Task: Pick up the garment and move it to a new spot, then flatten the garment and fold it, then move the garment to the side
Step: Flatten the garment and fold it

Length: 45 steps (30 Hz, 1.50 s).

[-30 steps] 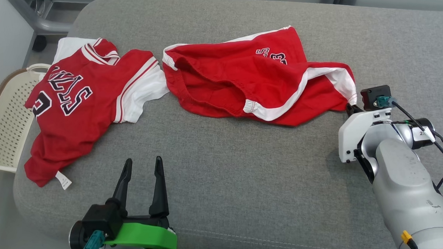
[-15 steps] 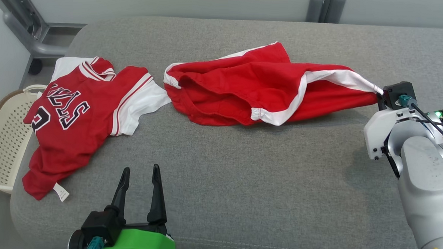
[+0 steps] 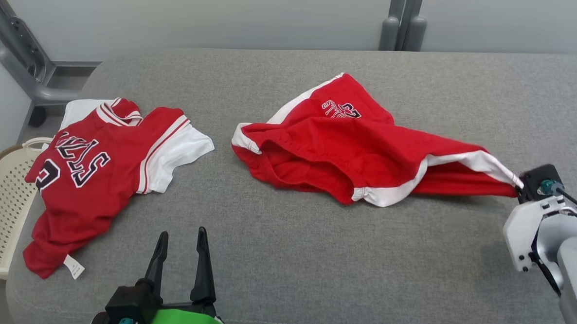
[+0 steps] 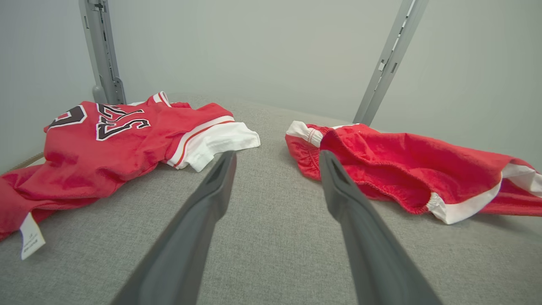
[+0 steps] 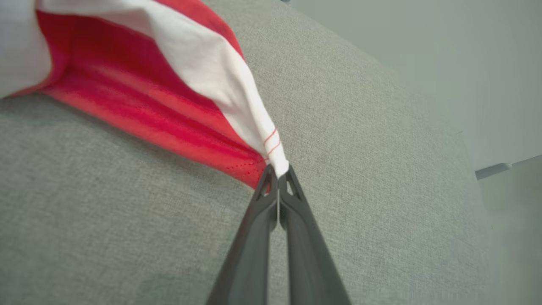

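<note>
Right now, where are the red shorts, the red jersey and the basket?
red shorts [image 3: 366,149]: head view, middle of the red cloth
red jersey [image 3: 85,200]: head view, red body below the lettering
cream basket [image 3: 3,213]: head view, perforated wall

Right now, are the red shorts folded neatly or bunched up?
Bunched up. The shorts lie rumpled on the grey cushion, one corner pinched in the right claw.

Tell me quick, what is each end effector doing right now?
Left end effector: open, holding nothing.
Right end effector: shut on the white-trimmed corner of the red shorts.
</note>
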Tool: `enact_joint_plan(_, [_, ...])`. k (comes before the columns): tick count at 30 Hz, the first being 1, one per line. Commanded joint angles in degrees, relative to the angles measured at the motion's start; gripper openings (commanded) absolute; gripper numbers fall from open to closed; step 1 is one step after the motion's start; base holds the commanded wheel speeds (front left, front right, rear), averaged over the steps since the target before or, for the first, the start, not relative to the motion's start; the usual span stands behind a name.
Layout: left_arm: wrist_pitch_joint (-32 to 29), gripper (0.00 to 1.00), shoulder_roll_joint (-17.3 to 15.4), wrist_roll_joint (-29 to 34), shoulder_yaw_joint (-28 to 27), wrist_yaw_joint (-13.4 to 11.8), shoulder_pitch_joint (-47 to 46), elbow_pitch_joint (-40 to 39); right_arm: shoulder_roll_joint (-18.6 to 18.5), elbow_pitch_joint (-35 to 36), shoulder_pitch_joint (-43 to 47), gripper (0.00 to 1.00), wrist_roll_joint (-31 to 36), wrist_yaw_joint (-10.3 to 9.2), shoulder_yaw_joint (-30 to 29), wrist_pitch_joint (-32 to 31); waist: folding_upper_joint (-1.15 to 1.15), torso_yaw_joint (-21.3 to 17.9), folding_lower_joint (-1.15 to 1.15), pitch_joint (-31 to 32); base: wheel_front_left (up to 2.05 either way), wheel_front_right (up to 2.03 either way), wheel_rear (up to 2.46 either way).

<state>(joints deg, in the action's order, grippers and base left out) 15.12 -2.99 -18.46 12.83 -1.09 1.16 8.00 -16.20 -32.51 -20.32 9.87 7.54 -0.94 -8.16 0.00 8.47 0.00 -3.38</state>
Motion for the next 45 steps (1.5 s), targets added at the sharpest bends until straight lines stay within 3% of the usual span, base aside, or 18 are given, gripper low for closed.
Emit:
enact_joint_plan(1, [0.0,1.0,-0.4,-0.2,-0.2,0.0,0.7,0.2,-0.4,1.1,1.8,0.0,-1.3,-0.1,0.2,-0.9,0.0,-0.3,0.0,0.3,0.0,0.0,0.0])
enact_joint_plan(2, [0.0,1.0,-0.5,-0.1,-0.1,0.0,0.6,0.2,-0.7,2.2,2.9,0.0,-2.0,-0.1,0.5,-1.6,0.0,-0.4,0.0,0.3,0.0,0.0,0.0])
enact_joint_plan(3, [0.0,1.0,-0.7,0.0,0.0,0.0,0.5,0.2,-0.9,3.2,3.8,0.25,-2.8,-0.1,0.5,-2.1,0.0,-0.6,0.0,0.3,0.0,0.0,0.0])
enact_joint_plan(4, [-0.1,1.0,-0.9,0.2,0.2,0.1,0.3,0.3,-0.6,3.8,4.7,1.0,-4.0,-0.1,0.4,-2.8,0.0,-0.7,0.0,0.3,0.0,0.0,0.0])
enact_joint_plan(11, [-1.3,1.0,-2.0,1.5,1.4,-0.4,-0.6,0.3,3.7,7.7,9.9,1.0,-11.5,-0.1,-2.4,-3.8,0.0,-1.6,0.0,0.7,0.0,0.0,0.0])
enact_joint_plan(17, [-1.8,1.0,-1.9,0.3,0.3,-1.6,-0.1,0.9,10.6,11.5,12.6,1.0,-22.7,-0.09,-10.5,0.7,0.0,-2.5,0.0,1.8,0.0,0.0,0.0])
enact_joint_plan(22, [-1.7,1.0,-1.3,-1.9,-1.6,-3.6,0.2,1.0,13.1,13.8,14.2,1.0,-29.2,-0.07,-15.6,6.2,0.0,-3.5,0.0,3.4,0.0,0.0,0.0])
enact_joint_plan(27, [-1.2,1.0,-0.9,-4.4,-3.3,-4.7,1.2,0.9,13.2,13.6,15.1,1.0,-40.3,-0.05,-11.8,13.8,0.0,-4.9,0.0,5.0,0.0,0.0,0.0])
enact_joint_plan(32, [-0.9,1.0,-0.8,-5.7,-4.7,-5.7,1.9,1.2,13.2,14.6,15.7,1.0,-45.0,-0.05,-5.7,19.4,0.0,-6.0,0.0,6.2,0.0,0.0,0.0])
enact_joint_plan(38, [-1.0,1.0,-1.2,-6.3,-5.3,-6.2,2.9,1.4,13.2,17.4,16.7,1.0,-44.8,-0.05,-0.4,22.0,0.0,-6.6,0.0,7.4,0.0,0.0,0.0])
enact_joint_plan(45, [-1.1,1.0,-4.0,-4.0,-4.9,-6.4,4.9,1.2,13.2,20.3,19.5,1.0,-37.0,-0.05,3.5,23.1,0.0,-7.2,0.0,8.9,0.0,0.0,0.0])
